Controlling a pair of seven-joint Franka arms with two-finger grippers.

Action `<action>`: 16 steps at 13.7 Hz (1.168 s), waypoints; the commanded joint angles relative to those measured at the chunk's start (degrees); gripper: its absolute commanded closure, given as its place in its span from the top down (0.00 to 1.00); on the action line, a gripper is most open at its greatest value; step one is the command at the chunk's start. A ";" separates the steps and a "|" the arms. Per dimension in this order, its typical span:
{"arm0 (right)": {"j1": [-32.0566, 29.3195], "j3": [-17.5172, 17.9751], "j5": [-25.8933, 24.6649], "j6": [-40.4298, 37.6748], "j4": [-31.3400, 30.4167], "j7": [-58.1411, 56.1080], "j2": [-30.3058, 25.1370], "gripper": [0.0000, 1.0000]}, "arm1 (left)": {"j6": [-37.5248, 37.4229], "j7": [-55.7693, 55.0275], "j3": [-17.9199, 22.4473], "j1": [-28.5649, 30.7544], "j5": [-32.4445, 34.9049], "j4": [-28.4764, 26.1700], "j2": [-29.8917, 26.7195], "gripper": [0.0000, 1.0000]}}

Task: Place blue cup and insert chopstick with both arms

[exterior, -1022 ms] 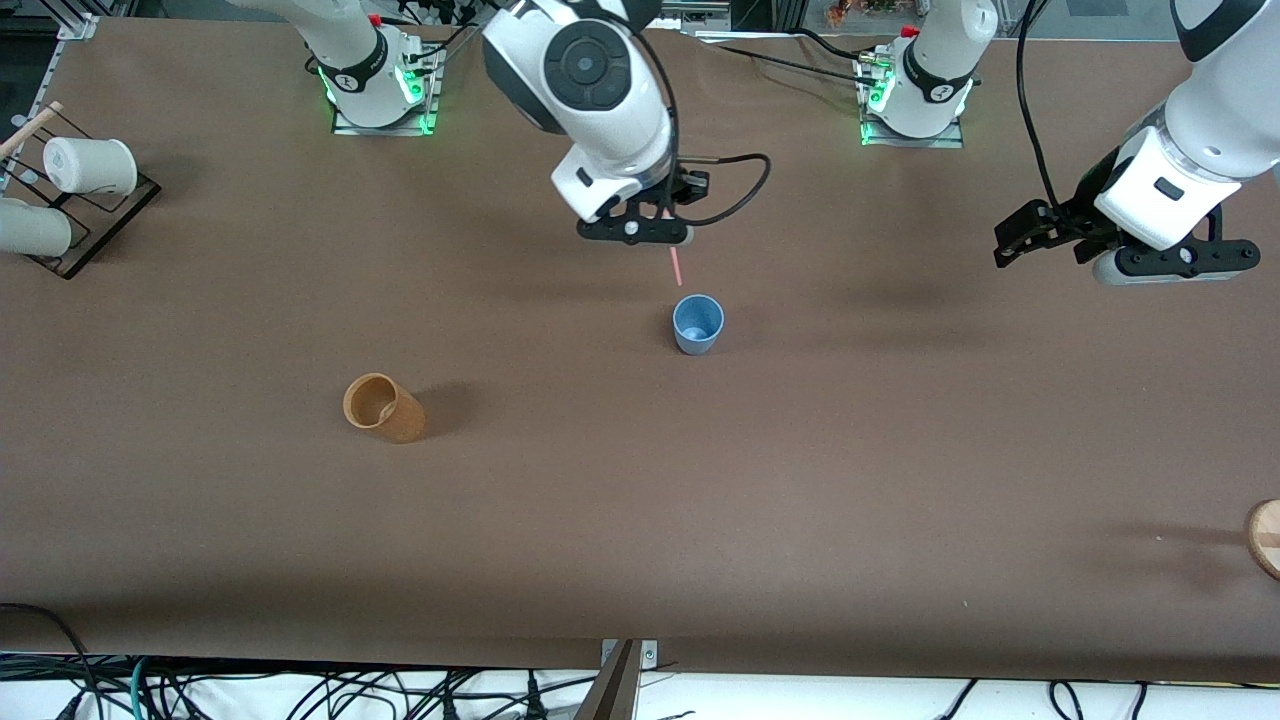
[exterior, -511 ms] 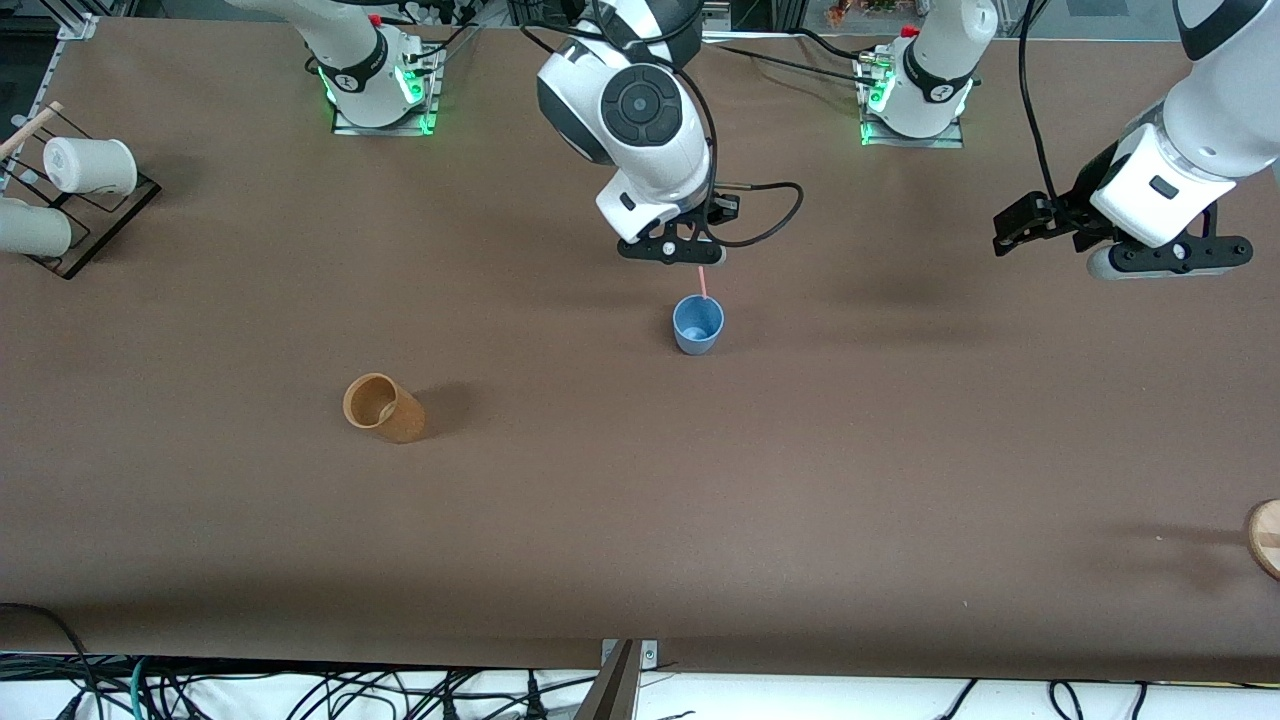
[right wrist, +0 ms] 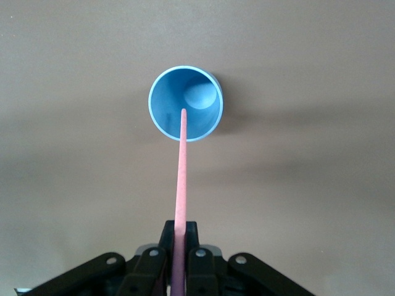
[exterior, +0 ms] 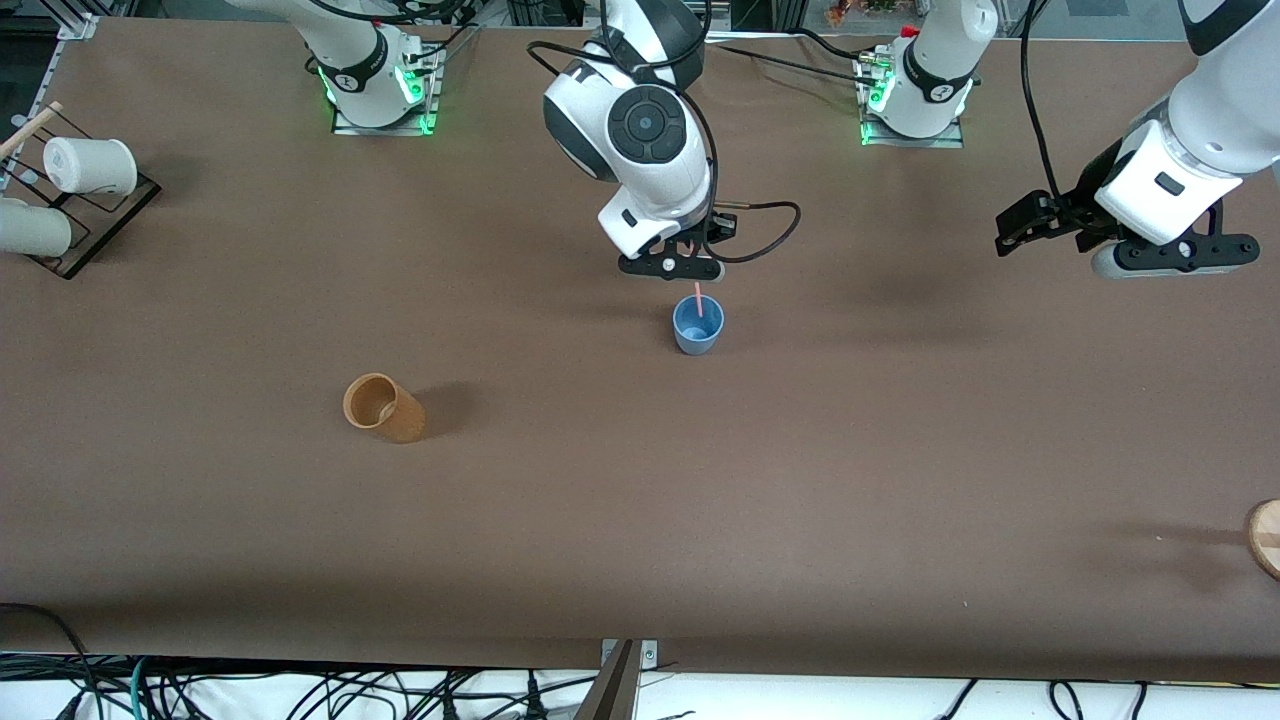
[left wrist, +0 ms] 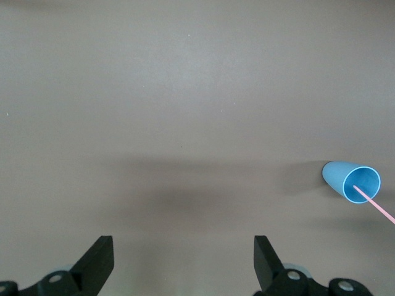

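Observation:
The blue cup (exterior: 698, 325) stands upright at the table's middle; it also shows in the right wrist view (right wrist: 185, 103) and the left wrist view (left wrist: 352, 181). My right gripper (exterior: 688, 272) is shut on the pink chopstick (exterior: 698, 299) and holds it with its tip pointing down inside the cup's mouth. In the right wrist view the chopstick (right wrist: 181, 179) runs from the jaws to the cup's opening. My left gripper (exterior: 1020, 240) is open and empty, held in the air toward the left arm's end of the table; its fingers (left wrist: 99, 262) are wide apart.
An orange-brown cup (exterior: 383, 407) stands upright nearer the front camera, toward the right arm's end. A rack (exterior: 70, 205) with white cups (exterior: 90, 165) stands at that end's edge. A wooden disc (exterior: 1265, 537) pokes in at the left arm's end.
My right gripper has moved with the chopstick toward the left arm's end and lower, bringing its tip into the blue cup's mouth. My left arm has barely shifted.

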 commanded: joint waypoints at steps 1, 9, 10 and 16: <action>0.68 -0.37 -1.76 1.20 1.96 1.15 2.35 0.25 | -1.45 1.30 0.11 0.00 -0.63 1.91 1.06 1.00; -2.73 -1.52 -2.99 1.39 1.79 0.27 -2.37 1.00 | -1.45 1.30 0.11 0.00 -0.63 2.00 1.06 1.00; -5.36 -1.34 -3.86 0.78 0.56 -0.17 -4.83 1.00 | -1.45 1.30 0.11 0.00 -0.63 2.00 1.06 1.00; -26.08 0.32 -4.05 -12.29 -10.43 -29.81 -23.11 1.00 | -1.45 1.39 0.20 0.17 -0.63 1.91 1.15 1.00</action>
